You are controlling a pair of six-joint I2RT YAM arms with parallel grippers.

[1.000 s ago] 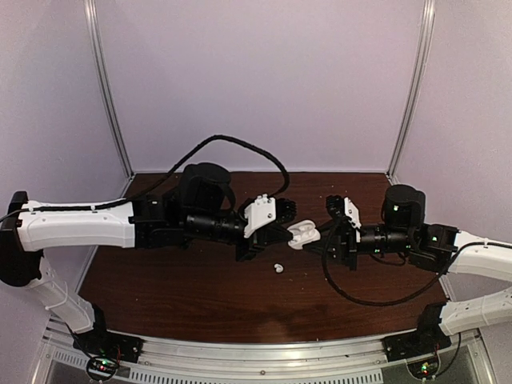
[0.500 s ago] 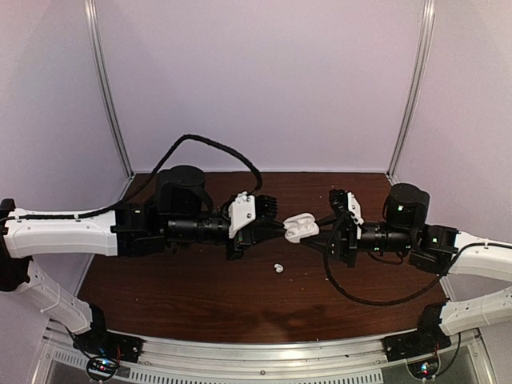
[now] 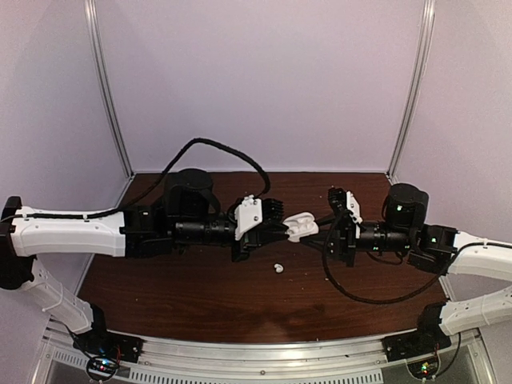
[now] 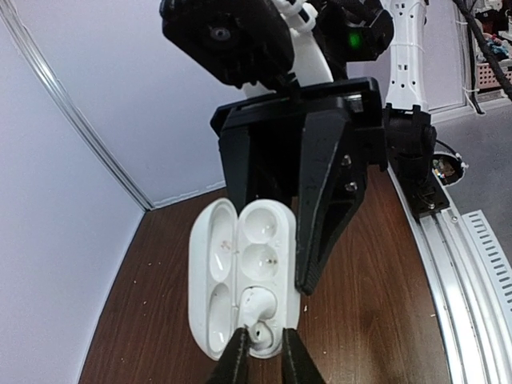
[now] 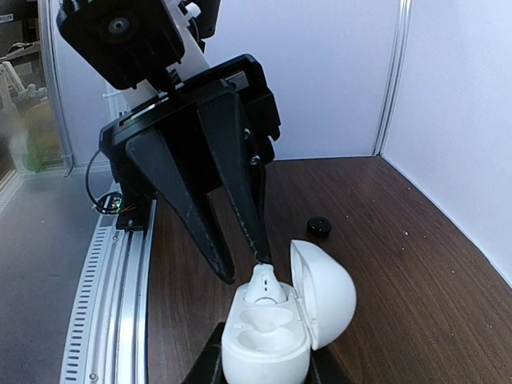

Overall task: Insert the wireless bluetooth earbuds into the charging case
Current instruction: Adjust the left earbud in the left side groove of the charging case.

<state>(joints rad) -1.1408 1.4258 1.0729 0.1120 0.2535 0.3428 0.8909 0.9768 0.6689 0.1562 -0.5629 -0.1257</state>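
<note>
Above the table (image 3: 160, 288), your right gripper (image 5: 268, 372) clamps the open case (image 5: 264, 332) so its sockets (image 4: 260, 260) face the left gripper (image 4: 262, 352), whose fingers (image 4: 234, 358) flank a white bud (image 4: 258, 312) half-seated in the case; jaws open. Another bud (image 3: 278, 268) lies on the table near the case.

White earbud (image 3: 278, 268) lies near the charging case (image 3: 302, 226)

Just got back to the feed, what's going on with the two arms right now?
The right gripper holds the open white charging case, its jaws clamped on the base. The left gripper has its jaws open around a white earbud, with the bud standing in one slot and not fully down. The other slot is empty. A second white earbud lies loose on the table.
</note>
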